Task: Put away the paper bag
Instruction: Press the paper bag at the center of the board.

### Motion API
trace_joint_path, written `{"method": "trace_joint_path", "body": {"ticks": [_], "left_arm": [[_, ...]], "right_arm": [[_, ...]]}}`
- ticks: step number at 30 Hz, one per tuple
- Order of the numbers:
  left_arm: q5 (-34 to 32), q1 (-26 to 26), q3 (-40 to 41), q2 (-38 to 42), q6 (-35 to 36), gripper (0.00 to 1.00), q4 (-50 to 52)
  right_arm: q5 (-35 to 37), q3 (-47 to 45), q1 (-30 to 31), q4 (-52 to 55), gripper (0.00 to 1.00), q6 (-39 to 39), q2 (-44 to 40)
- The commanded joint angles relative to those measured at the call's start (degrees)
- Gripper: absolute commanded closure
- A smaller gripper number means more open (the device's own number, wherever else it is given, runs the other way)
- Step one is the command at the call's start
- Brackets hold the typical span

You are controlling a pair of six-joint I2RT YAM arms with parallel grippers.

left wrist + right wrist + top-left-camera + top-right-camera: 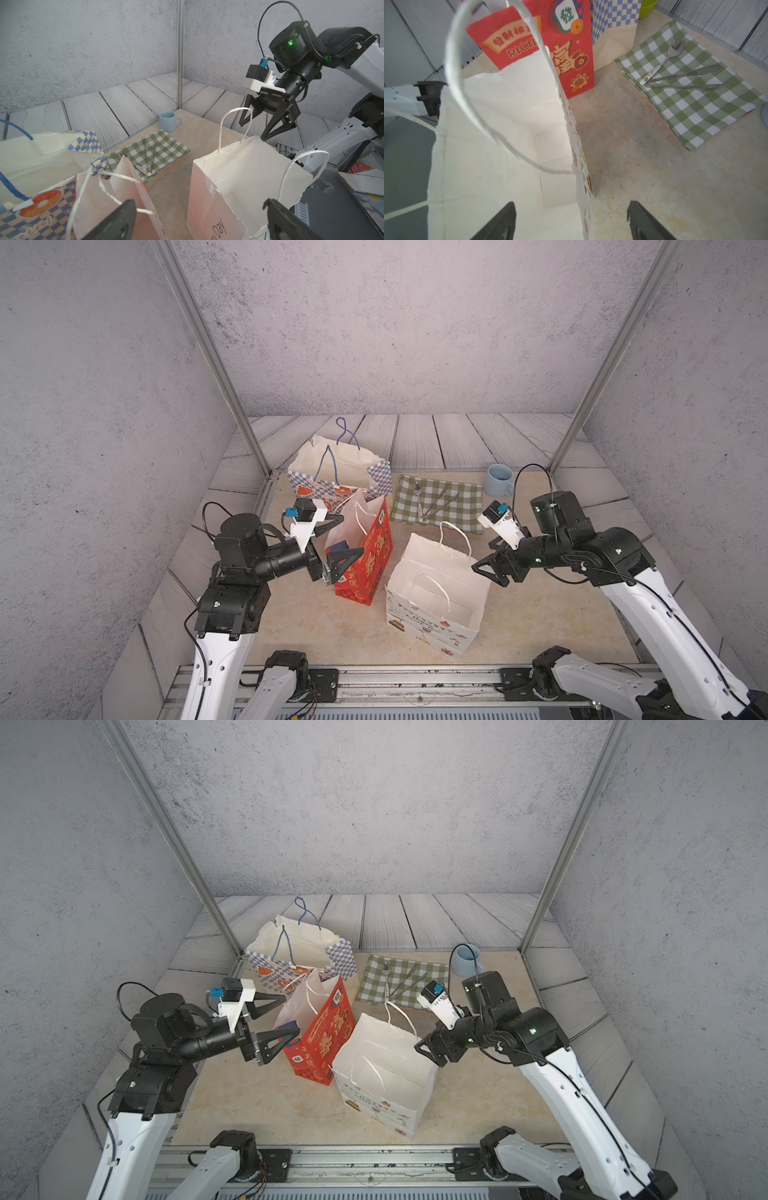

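Red bag [370,568] just beside white bag [440,572], bare tabletop [316,630] in front

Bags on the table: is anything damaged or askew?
The blue checkered bag at the back has a crumpled, ragged rim. The red bag and white bag stand upright and look intact.

"Home or lab?"

"Lab, a staged robot cell. Aluminium posts [216,364] at ten and two o'clock frame grey backdrop panels [395,323] — the plank floor [415,439] looks printed, and robot arms [665,626] mount to a metal rail [415,676] at six."
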State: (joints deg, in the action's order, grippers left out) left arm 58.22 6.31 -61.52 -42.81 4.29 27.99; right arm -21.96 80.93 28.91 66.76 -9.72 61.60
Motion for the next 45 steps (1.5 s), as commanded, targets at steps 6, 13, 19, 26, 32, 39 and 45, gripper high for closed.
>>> {"method": "trace_joint_path", "body": {"ticks": [6,13,19,26,32,39,45], "left_arm": [[1.04,0.59,1.01,0.10,2.15,0.01,2.07],[1.19,0.67,1.10,0.20,3.15,0.01,2.66],[0.25,1.45,1.22,0.66,4.64,0.01,5.69],[-0.52,2.04,1.22,0.40,6.81,0.01,9.51],[-0.12,2.60,0.78,-0.30,10.72,0.01,13.35],[-1.36,2.91,-1.58,-1.40,15.06,0.01,23.50],[-0.08,6.05,1.39,0.65,20.00,0.01,28.50]], "right_arm": [[1.74,-2.80,3.43,-3.76,0.31,-2.19,4.18],[3.54,-3.67,4.79,-5.02,0.47,-2.79,6.24],[6.27,-4.29,6.00,-6.02,0.51,-2.77,6.34],[7.84,-4.25,6.87,-6.29,0.59,-3.13,6.60],[9.82,-4.12,7.57,-6.77,0.73,-4.32,6.95],[9.43,-1.94,7.75,-5.29,0.90,-4.87,7.59],[7.65,-0.12,7.80,-4.90,0.94,-6.98,6.99]]}}
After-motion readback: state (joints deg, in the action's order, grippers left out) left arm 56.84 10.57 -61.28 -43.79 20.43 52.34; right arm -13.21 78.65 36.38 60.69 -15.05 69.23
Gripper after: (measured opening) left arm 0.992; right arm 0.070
